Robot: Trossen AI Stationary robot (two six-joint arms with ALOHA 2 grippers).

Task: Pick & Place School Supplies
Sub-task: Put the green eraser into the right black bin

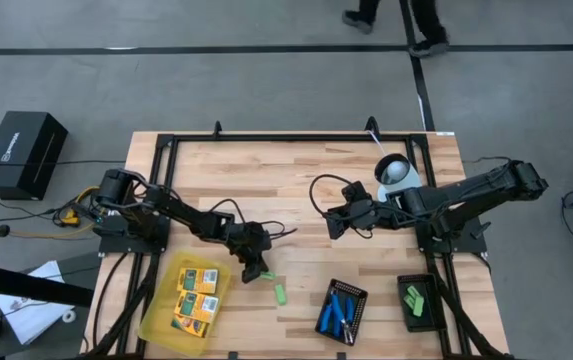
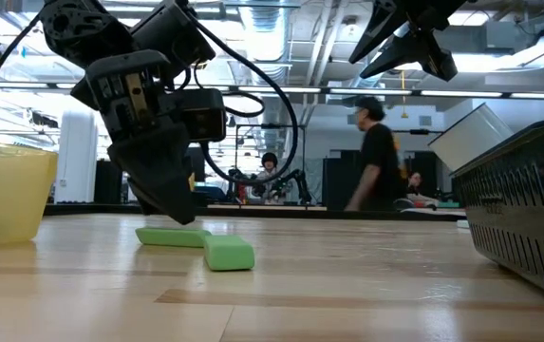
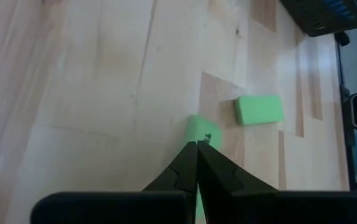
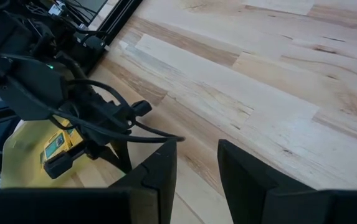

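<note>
We see the left gripper (image 3: 197, 144) down at the wooden table (image 1: 296, 180) with its fingers pressed together, tips touching one small bright green oblong block (image 3: 202, 132), nothing between them. A second green block (image 3: 258, 109) lies just beside it. The right gripper (image 4: 197, 155) hangs above mid-table, fingers partly apart and empty.

I see the wooden desk (image 1: 286, 170) carrying a yellow tray (image 1: 162, 318) near its front left, two loose green blocks (image 1: 279, 293) on bare wood just beside it, and two black ribbed trays (image 1: 341, 311) toward the front right, one beside the other.
</note>
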